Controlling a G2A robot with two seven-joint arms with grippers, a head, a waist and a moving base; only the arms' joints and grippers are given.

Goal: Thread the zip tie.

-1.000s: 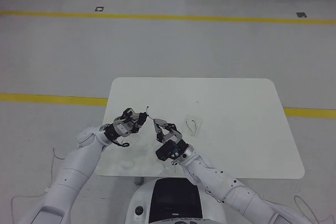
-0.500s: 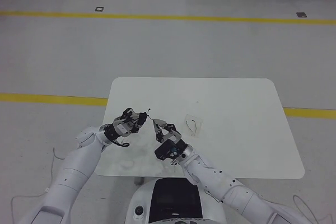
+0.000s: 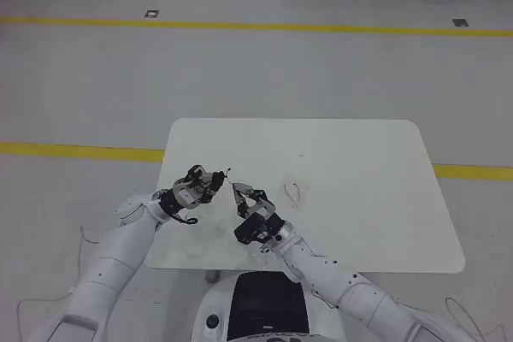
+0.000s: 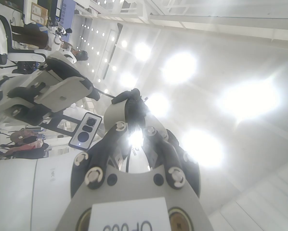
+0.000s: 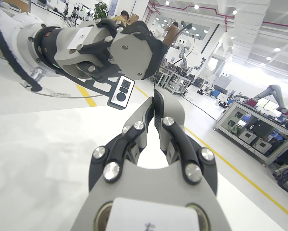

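The black zip tie (image 5: 154,84) is held above the desk's (image 3: 368,171) near left part. It is pinched at one end by the fully closed right pincer (image 5: 154,102) and at the other by the left pincer (image 3: 214,180), likewise closed. Threading is judged unfinished: no closed loop is seen. A dark looped tie (image 3: 297,190) lies directly on the desk, in no container.

Cut-off printed sticker (image 4: 127,214) on left claw (image 4: 132,96) base, cut-off printed tag (image 5: 147,215) on right claw (image 5: 154,100) base.
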